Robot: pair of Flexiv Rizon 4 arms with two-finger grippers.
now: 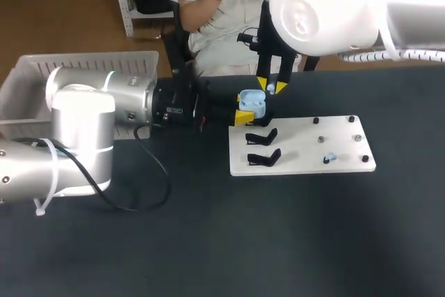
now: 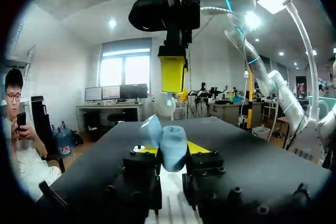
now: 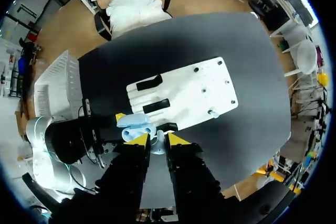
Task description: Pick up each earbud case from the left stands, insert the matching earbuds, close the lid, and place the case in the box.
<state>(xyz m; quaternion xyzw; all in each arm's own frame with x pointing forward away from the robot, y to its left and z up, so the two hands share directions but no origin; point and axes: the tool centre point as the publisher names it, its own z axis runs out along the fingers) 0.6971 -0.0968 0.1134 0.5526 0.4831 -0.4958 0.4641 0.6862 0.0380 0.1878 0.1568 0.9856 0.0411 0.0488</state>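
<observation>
While the left claw (image 1: 245, 110) is clamped on the light-blue earbud case (image 1: 252, 103), gripping it from both sides with its lid flipped open, the case sits above the dark desk (image 1: 208, 241), just beside the corner of the white board (image 1: 299, 145) nearest the two empty black stands (image 1: 263, 138). Higher up and just to the side of the open case hangs the right claw (image 1: 271, 88), its yellow tips drawn close together on a small pale earbud (image 3: 156, 144). A second earbud (image 1: 329, 158) lies on the board among the black pegs, well apart from the case, and the white box (image 1: 42, 78) stands at the desk's left side beside the left arm.
</observation>
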